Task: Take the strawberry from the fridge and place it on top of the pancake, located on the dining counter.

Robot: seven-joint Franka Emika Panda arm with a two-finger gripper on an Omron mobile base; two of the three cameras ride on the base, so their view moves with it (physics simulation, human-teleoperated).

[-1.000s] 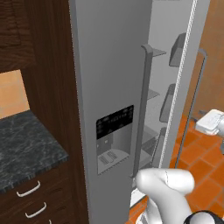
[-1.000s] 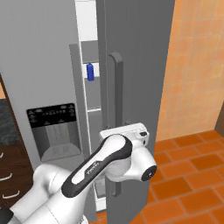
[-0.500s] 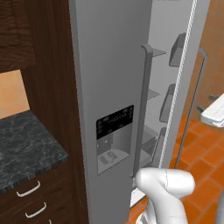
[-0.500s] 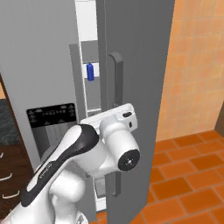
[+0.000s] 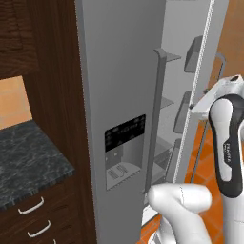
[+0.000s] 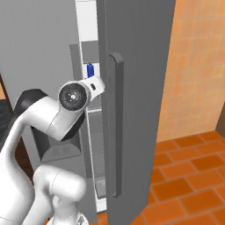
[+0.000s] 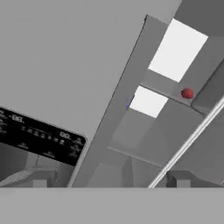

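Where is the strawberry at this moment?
In the hand view, the strawberry lies on a grey shelf inside the open fridge, toward the upper right, just right of a white panel.

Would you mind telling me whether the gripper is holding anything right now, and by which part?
Nothing is held: the strawberry sits on a shelf inside the fridge, well clear of the hand.

The arm is now raised higher than one second ago. In the right base view its wrist stands in front of the opening of the fridge [image 6: 132,52], beside the blue item [image 6: 90,69]. In the left base view the forearm now rises at the right edge.
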